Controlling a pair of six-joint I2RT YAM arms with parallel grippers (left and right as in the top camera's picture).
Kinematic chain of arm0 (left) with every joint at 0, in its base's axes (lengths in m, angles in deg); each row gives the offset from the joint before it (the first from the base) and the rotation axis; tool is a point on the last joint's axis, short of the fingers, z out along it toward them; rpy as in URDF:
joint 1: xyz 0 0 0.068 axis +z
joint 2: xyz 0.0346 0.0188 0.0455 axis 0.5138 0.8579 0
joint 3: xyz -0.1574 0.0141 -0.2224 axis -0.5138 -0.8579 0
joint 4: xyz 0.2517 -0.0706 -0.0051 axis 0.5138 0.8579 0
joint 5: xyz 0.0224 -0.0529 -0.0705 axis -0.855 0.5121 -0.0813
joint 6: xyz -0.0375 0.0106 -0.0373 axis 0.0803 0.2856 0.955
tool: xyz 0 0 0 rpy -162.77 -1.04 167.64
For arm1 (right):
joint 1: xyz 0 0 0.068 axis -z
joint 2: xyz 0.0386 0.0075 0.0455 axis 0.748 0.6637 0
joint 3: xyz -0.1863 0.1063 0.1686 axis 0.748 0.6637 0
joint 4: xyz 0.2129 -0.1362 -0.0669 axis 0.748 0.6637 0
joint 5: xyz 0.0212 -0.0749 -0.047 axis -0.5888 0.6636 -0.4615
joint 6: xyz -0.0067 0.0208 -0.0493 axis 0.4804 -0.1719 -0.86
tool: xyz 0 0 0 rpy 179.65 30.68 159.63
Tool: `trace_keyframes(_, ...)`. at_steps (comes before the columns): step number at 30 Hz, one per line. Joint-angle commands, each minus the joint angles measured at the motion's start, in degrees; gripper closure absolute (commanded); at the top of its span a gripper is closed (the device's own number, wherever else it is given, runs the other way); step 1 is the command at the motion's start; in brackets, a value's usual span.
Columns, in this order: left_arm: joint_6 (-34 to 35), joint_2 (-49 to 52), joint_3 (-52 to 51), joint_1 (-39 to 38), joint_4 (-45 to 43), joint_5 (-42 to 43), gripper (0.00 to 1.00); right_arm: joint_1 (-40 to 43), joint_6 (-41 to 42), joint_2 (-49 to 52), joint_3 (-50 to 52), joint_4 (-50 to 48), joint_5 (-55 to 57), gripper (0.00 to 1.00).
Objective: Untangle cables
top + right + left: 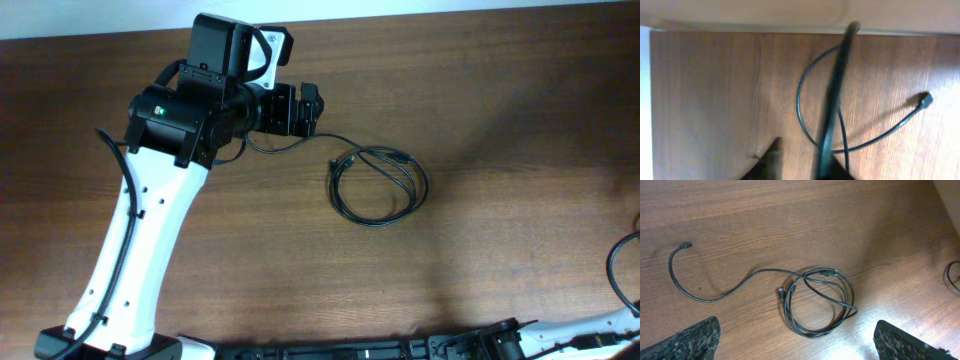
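The left gripper's (795,330) fingers (692,339) stand wide apart with nothing between them, hanging above the table (790,215). Under them lies the coiled cable (825,272): several loose loops flat on the wood, two small plugs inside the ring, and one long tail curving away to an end plug (686,245) well apart from the coil. From overhead this coil sits near the middle of the table, just beside the left gripper. The right gripper's (799,161) fingers (767,162) show only as dark tips with a narrow strip of wood between them, so they are slightly apart. A blurred cord (837,85) rises close along one tip; whether it touches cannot be told. Beyond it a thin second cable (799,100) arcs across the table to a small plug (925,100), near the table's far right edge.
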Motion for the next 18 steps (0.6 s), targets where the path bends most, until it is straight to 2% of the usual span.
trace_keyframes(1,-0.9,0.1,0.8,0.3,-0.1,0.6,0.01,0.1,-0.6,0.2,0.4,1.6,3.3,0.47)
trace_keyframes(2,-0.9,0.1,0.8,0.3,-0.1,0.6,0.01,0.1,-0.6,0.2,0.4,2.2,4.1,0.3)
trace_keyframes(3,-0.9,0.1,0.8,0.4,-0.1,0.6,0.01,0.1,-0.6,0.2,0.4,2.5,4.4,0.21)
trace_keyframes(5,-0.9,0.1,0.8,0.3,-0.1,0.6,0.01,0.1,-0.6,0.2,0.4,3.3,4.4,0.14)
trace_keyframes(9,-0.9,0.1,0.8,0.3,-0.1,0.6,0.01,0.1,-0.7,0.2,0.4,5.4,5.6,0.09)
trace_keyframes(13,-0.9,0.1,0.8,0.3,-0.1,0.6,0.01,0.1,-0.7,0.2,0.4,7.0,6.1,0.07)
trace_keyframes(18,-0.9,0.1,0.8,0.3,-0.1,0.6,0.01,0.0,-5.6,0.2,0.4,9.1,-0.1,0.05)
